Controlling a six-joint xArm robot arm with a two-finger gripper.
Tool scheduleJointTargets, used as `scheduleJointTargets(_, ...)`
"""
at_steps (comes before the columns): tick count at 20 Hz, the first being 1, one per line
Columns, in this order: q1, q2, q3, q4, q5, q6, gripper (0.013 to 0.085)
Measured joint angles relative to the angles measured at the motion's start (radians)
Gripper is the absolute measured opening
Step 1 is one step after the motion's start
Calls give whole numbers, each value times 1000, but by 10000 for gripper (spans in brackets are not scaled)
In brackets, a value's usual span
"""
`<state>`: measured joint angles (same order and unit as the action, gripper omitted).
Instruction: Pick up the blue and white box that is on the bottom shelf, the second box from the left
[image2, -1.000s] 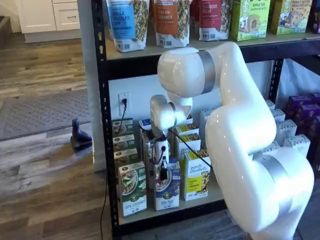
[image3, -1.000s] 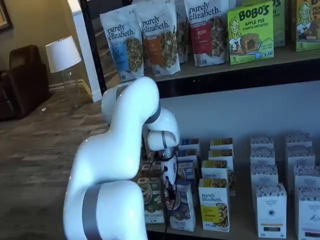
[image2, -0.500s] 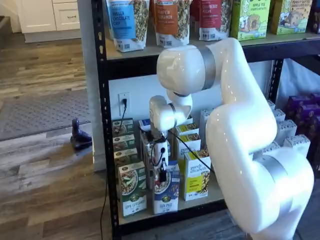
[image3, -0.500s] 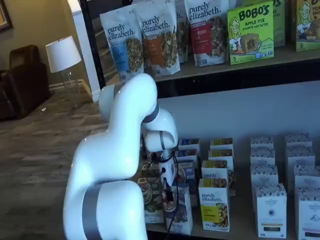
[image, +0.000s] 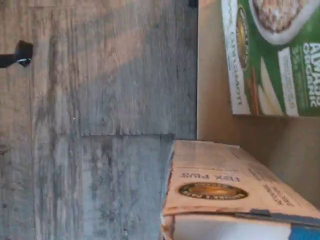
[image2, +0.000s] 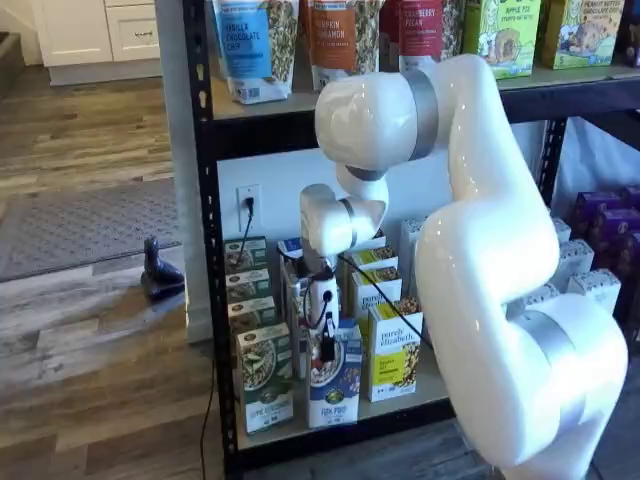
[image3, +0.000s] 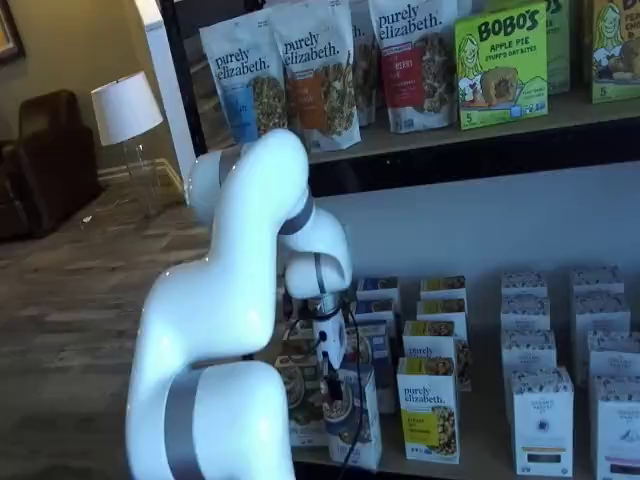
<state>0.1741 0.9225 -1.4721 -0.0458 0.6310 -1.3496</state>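
gripper clamped on top of blue and white box | box hanging just under gripper, tilted, at front edge of bottom shelf | green and white carton just beside, left

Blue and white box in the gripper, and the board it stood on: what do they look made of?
The blue and white box looks like thin printed paperboard, slightly glossy: flat panels, crisp edges and a folded flap seam in the wrist view. The bottom shelf looks like pale matte particle or fibre board, uniform beige and grainless, though I can't be sure which.
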Motion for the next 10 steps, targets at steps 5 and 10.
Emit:
scheduleJointTargets(5, 10, -95, 112, 3, 0, 8, 490)
scheduleJointTargets(10, 15, -207, 241, 27, -18, -7, 490)
